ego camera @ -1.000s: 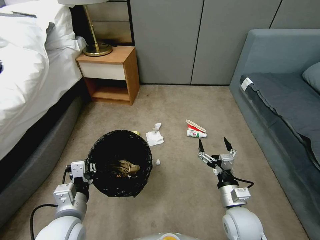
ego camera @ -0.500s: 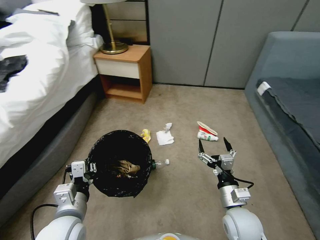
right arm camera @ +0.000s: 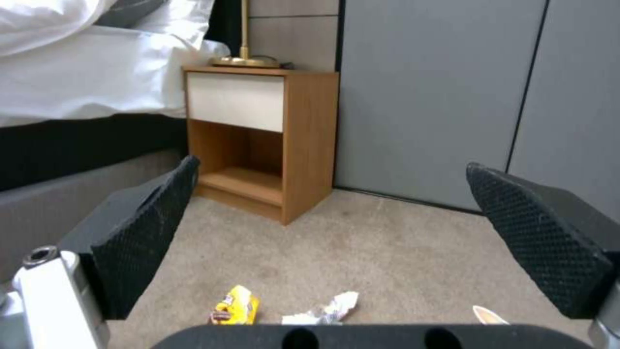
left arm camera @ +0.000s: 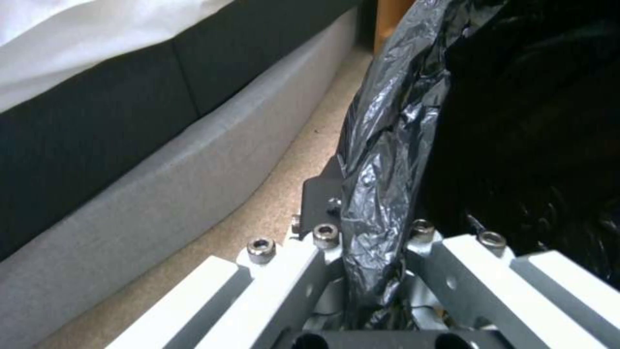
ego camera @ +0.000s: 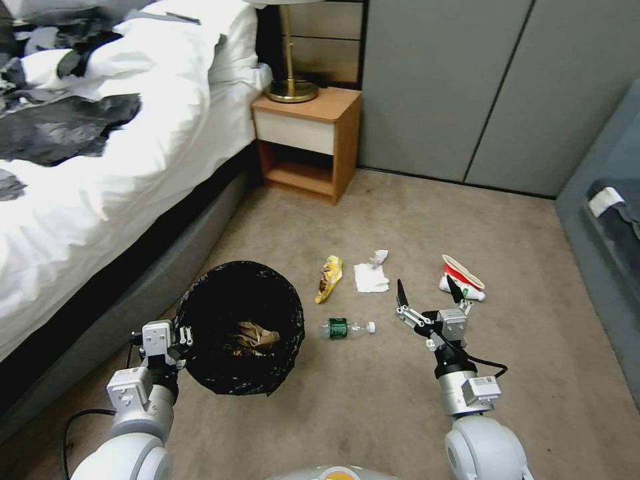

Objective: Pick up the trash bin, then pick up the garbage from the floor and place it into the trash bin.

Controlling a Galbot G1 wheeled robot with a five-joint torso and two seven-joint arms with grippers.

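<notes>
The trash bin (ego camera: 239,327) is already held off the carpet by the left gripper (left arm camera: 368,252), clamped on its bagged rim, with crumpled paper (ego camera: 257,335) inside. The right gripper (ego camera: 429,295) is spread wide and empty above the litter, so the bottle (ego camera: 343,328) probably gets approached next. The bin's white body is hidden by the black bag.

The trash bin (ego camera: 239,325) wears a glossy, crinkled black plastic bag (left arm camera: 381,145). Crumpled tan paper (ego camera: 257,335) lies inside. The carpet (ego camera: 373,400) looks matt and short-piled, the nightstand (ego camera: 308,141) smooth wood, the lamp base (ego camera: 291,91) shiny brass. The right gripper (ego camera: 428,297) has finely dimpled black rubber pads (right arm camera: 145,237).
</notes>
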